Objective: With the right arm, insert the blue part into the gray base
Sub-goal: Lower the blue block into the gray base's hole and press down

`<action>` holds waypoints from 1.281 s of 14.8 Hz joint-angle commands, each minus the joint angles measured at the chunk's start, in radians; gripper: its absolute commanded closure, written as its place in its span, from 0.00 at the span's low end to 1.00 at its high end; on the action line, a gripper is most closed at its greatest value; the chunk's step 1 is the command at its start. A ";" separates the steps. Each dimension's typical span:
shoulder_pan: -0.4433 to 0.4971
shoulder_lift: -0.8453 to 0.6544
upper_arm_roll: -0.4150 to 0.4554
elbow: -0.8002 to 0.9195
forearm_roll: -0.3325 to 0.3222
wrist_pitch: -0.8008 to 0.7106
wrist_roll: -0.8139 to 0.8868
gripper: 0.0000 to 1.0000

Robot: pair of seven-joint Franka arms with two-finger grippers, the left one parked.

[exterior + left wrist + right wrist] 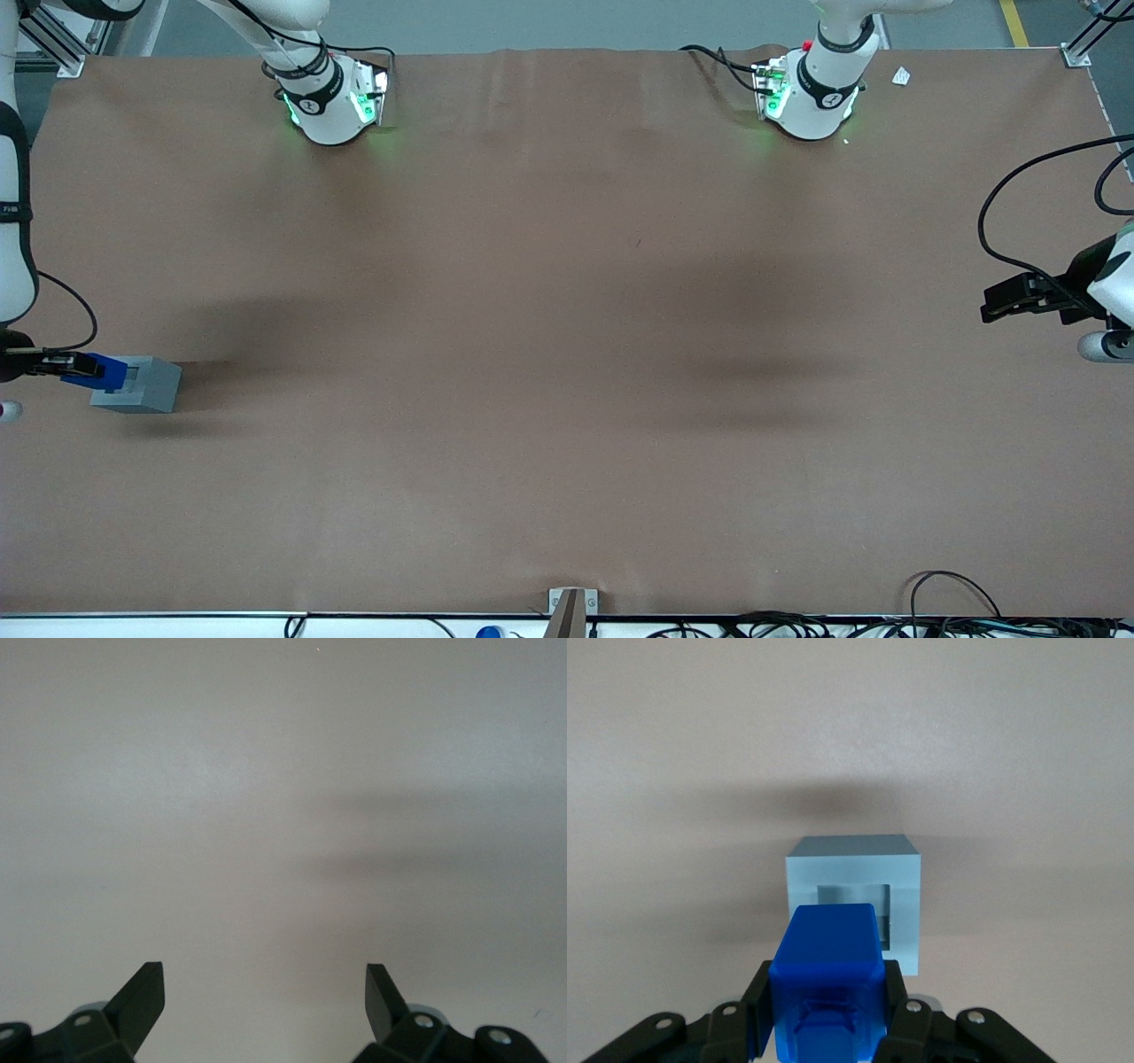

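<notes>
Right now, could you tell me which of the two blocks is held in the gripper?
The blue part, clamped in the right arm's gripper just above the gray base. The gray base is larger, rests on the table and has a square recess.

Lighting's pretty even and soft from overhead, no harsh glare on the matte brown table cover [567, 354], just broad smudgy shadows. The light-gray box-shaped base [142, 385] drops a short dark shadow. Wrist views look washed out and pale; the black two-finger gripper [824, 1014] holding the bright-blue plastic block [827, 979] is slightly soft.
</notes>
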 commanded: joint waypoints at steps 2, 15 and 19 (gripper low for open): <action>-0.020 0.014 0.017 0.009 -0.013 0.001 -0.015 0.79; -0.022 0.036 0.017 0.013 -0.033 0.030 -0.017 0.79; -0.022 0.037 0.017 0.013 -0.036 0.036 -0.017 0.79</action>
